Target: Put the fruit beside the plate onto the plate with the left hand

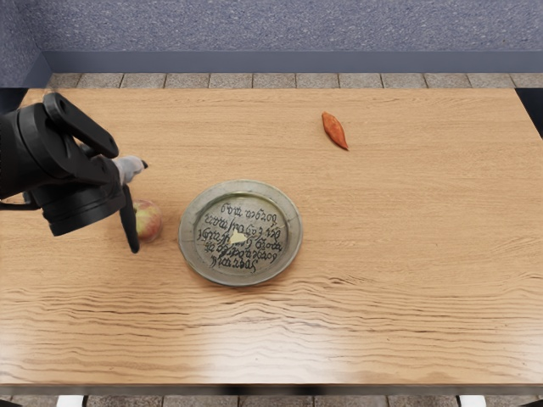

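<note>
- The left robot hand [88, 192] comes in from the left edge of the frame, a bulky black shape hanging over the left part of the bench [399, 280].
- The hand is released: its fingers are spread and are not closed around anything.
- One thin black finger [130, 227] points straight down, its tip reaching the wood just at the left side of the apple.
- A short grey-tipped digit [129, 167] sticks out to the right, higher in the frame than the apple and apart from it.
- The apple [150, 220], red with a yellow blush, sits on the bench at centre left, just beside the left rim of the plate and not on it.
- The downward finger overlaps the apple's left edge; whether it touches the fruit cannot be told.
- The plate [192, 222] is round and grey-green metal, lying flat a little left of the frame's centre, with rows of dark script across its inner face.
- A small pale yellow wedge [237, 239] lies in the middle of the plate.
- A slim orange-red piece [334, 130], pointed at both ends, lies in the upper right of centre, well apart from the plate and the apple.
- Beyond the far edge of the bench, a strip of tiled floor [254, 80] and a blue-grey wall [280, 25] fill the top of the frame.
</note>
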